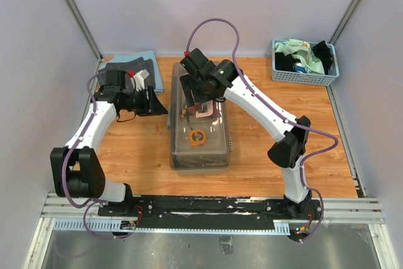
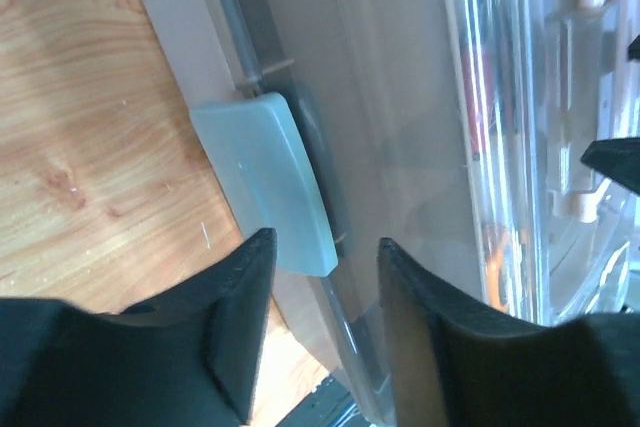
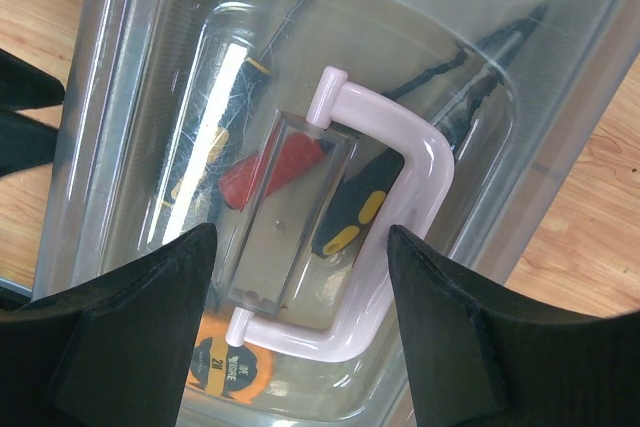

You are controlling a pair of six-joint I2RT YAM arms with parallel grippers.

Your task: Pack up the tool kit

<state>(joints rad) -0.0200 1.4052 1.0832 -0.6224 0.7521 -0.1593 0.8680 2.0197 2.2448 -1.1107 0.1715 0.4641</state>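
The grey-beige toolbox [image 1: 199,146] lies in the middle of the table with its translucent lid down. My right gripper [image 1: 200,100] hovers open just above the lid. In the right wrist view its fingers [image 3: 300,237] straddle the pinkish handle [image 3: 418,182], which lies flat. Under the lid I see a red-handled tool [image 3: 275,169], a black-and-yellow handle [image 3: 350,212] and the orange tape measure [image 3: 230,372]. My left gripper [image 1: 160,102] is open at the box's left side, and its fingers [image 2: 325,244] stand just short of the pale blue-grey side latch [image 2: 265,177].
A small blue slatted basket [image 1: 305,77] of cloths stands at the back right. Folded dark and blue cloths [image 1: 132,67] lie at the back left, behind my left arm. Bare wooden tabletop [image 1: 283,92] lies on both sides of the box.
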